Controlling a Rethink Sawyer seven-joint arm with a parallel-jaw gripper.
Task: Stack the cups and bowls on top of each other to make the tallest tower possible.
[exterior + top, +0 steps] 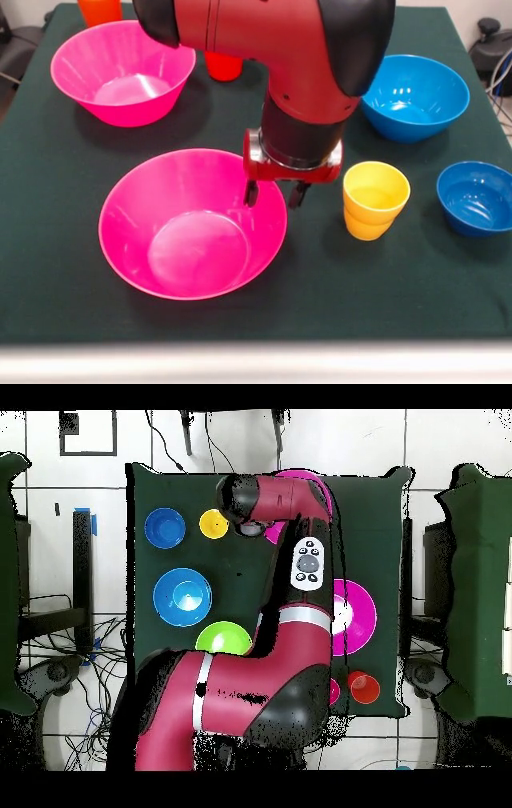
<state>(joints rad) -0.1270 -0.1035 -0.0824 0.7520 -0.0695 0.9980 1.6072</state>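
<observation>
- A dark green worktop (64, 240) holds scattered bowls, nothing stacked.
- The gripper (276, 194), fingers parted and empty, hangs over the near pink bowl's (192, 228) right rim, beside the yellow cup (374, 200).

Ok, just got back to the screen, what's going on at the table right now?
The gripper is empty and hangs open over the right rim of the nearest pink bowl. Nothing is stacked yet: the yellow cup stands beside it, with the small dark blue bowl and light blue bowl further off. The second pink bowl sits apart, and the green bowl shows only from overhead.
</observation>
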